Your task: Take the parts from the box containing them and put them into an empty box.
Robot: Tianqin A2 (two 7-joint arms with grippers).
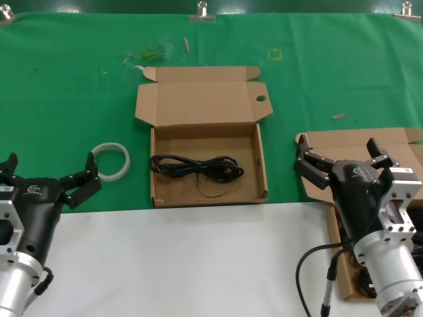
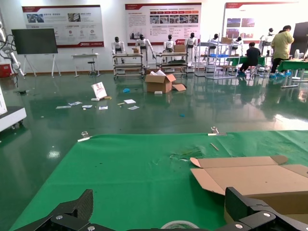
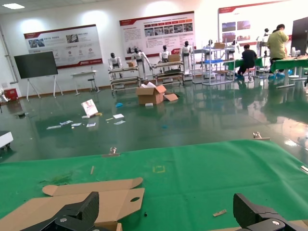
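Green worktop [image 1: 79, 86]: one cable [image 1: 196, 166] is seen in the holed box [image 1: 206, 135]; both end effectors, left [image 1: 46, 177] and right [image 1: 344, 157], are held released, empty.

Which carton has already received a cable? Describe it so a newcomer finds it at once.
On the green cloth, take the cardboard carton at the centre, right of the white tape ring. One black cable bundle lies inside, and unlike the carton under the right gripper, its lid has a round hole.
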